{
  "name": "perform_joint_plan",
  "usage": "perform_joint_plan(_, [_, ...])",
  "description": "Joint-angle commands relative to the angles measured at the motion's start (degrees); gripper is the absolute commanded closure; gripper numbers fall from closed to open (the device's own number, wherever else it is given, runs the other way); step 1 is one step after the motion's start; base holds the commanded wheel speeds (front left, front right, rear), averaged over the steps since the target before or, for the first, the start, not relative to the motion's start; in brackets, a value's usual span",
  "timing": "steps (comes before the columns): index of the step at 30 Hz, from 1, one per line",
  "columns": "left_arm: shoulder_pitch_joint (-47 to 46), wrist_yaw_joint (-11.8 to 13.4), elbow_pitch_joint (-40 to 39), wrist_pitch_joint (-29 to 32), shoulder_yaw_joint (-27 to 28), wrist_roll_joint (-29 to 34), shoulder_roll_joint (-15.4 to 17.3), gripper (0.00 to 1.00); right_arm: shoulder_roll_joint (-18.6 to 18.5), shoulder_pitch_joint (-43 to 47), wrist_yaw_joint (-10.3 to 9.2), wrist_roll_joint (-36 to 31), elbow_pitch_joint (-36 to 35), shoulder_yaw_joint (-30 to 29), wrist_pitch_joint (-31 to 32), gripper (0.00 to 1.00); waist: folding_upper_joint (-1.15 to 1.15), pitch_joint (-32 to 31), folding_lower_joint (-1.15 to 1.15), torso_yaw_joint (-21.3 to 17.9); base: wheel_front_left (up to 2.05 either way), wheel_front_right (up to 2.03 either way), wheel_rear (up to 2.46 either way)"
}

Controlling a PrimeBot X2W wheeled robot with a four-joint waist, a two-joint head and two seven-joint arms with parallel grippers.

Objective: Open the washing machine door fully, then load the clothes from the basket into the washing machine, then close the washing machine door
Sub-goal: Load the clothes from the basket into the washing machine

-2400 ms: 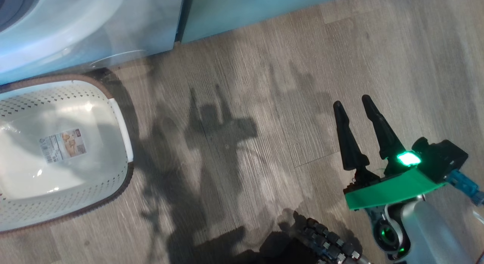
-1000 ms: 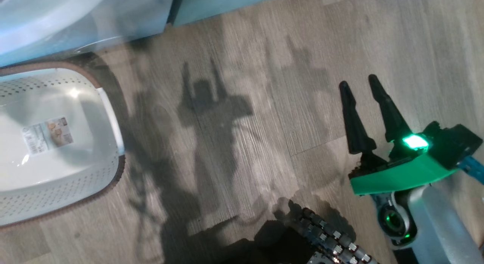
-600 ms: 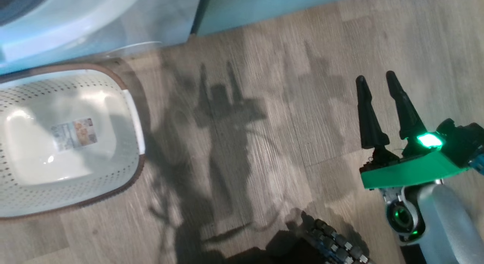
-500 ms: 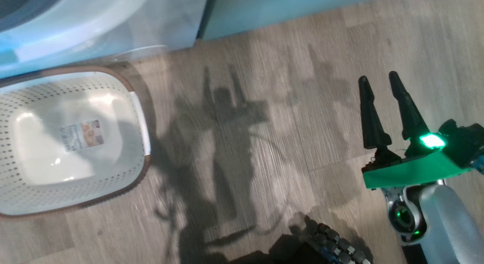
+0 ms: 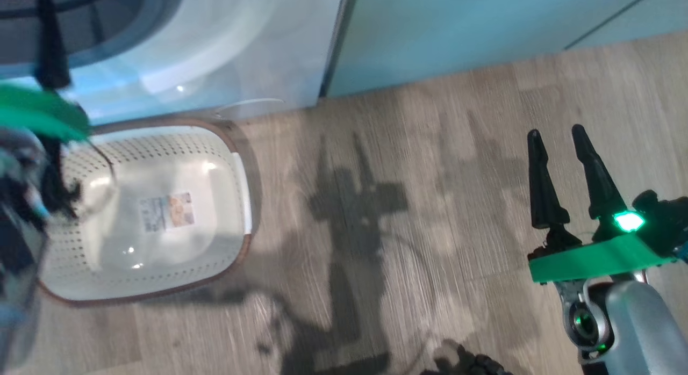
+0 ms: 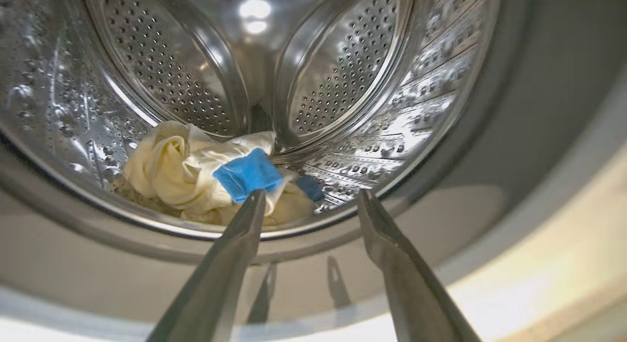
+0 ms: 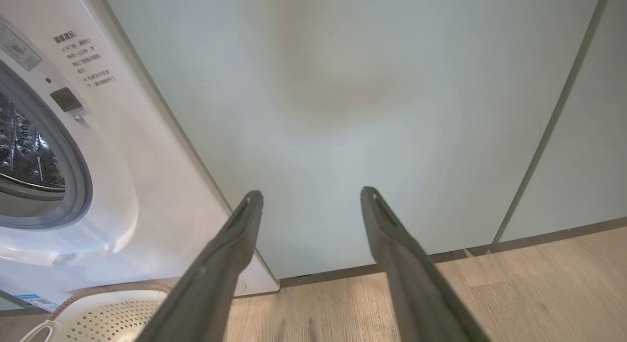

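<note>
Washing machine is open, steel drum exposed, so the door must be swung clear. Pale green cabinet sits just beside it on the right. Wood floor gives the right arm plenty of room. Basket is on the floor just in front of the washer, only a label inside. Clothes lie low in the drum, behind the gasket lip. Loading looks done; closing the door is left. Left claw is spread, holding nothing, at the drum mouth near its rim. Right claw is spread, holding nothing, over the floor.
</note>
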Motion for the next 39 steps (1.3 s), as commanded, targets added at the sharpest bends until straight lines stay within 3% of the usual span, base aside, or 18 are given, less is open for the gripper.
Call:
perform_joint_plan(1, [3.0,2.0,-5.6,-0.5,3.4,-0.3,2.0,0.00,-0.5,1.1,-0.16,-0.6,-1.3,0.3,-0.4,0.00,0.00,-2.2,0.01,1.4,0.00,0.00,0.00])
perform_joint_plan(8, [20.3,9.2,-23.2,-0.7,6.0,1.7,-0.5,0.00,-0.5,3.3,-0.16,-2.8,-0.3,-0.9,-0.4,0.00,0.00,-7.3,0.01,4.0,0.00,0.00,0.00])
perform_joint_plan(18, [36.0,13.8,-33.4,-0.8,4.0,5.0,-6.3,0.00,-0.5,7.2,-0.16,-6.0,1.4,-1.5,-0.4,0.00,0.00,-15.6,0.01,8.4,0.00,0.00,0.00])
perform_joint_plan(23, [39.9,14.2,-33.7,-0.8,3.0,5.7,-8.8,0.00,-0.5,9.0,-0.16,-7.0,2.0,-1.9,-0.4,0.00,0.00,-19.4,0.01,10.4,0.00,0.00,0.00])
perform_joint_plan(30, [43.3,12.7,-32.4,-0.8,1.4,6.6,-11.4,0.00,-0.5,12.0,-0.16,-7.8,2.8,-2.4,-0.4,0.00,0.00,-24.0,0.01,12.2,0.00,0.00,0.00])
perform_joint_plan(39, [46.2,10.0,-31.2,-0.8,-0.5,6.1,-12.4,0.00,-0.5,15.9,-0.16,-9.0,1.2,-2.8,1.2,0.00,0.00,-28.5,0.01,13.4,0.00,0.00,0.00])
